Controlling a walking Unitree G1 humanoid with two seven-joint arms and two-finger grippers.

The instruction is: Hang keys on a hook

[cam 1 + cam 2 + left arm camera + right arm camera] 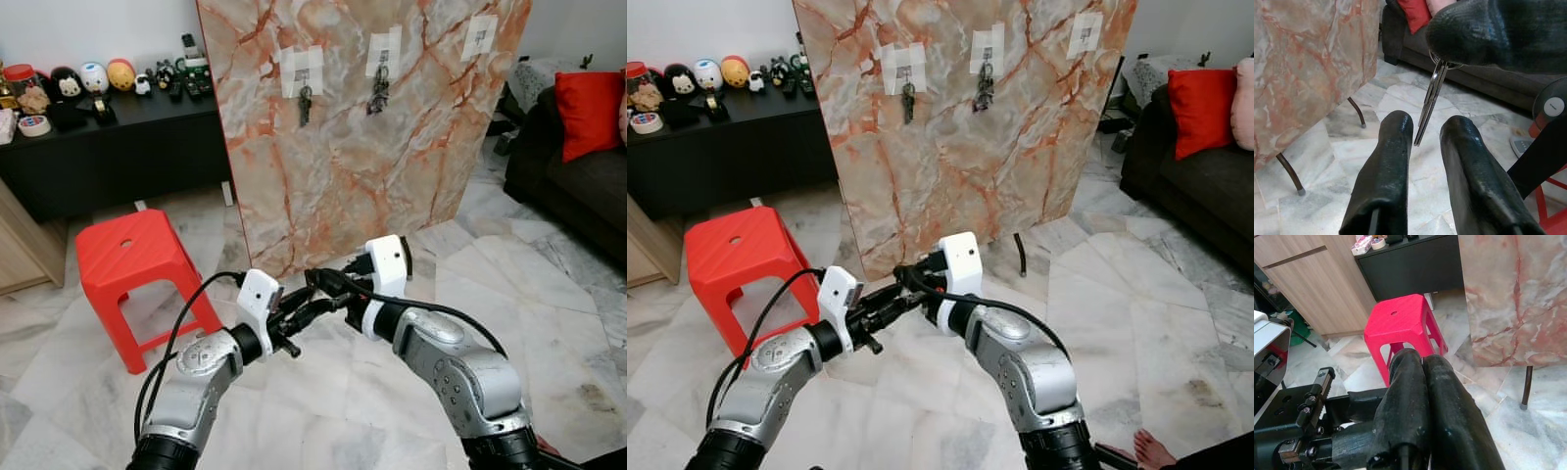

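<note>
Keys [1431, 95] pinched in right claw [1449, 54], apparently between parted left claw [1422, 134] fingers

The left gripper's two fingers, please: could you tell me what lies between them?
In the left wrist view, keys hang down into the gap between the open left gripper, pinched from above by the shut right gripper.
</note>
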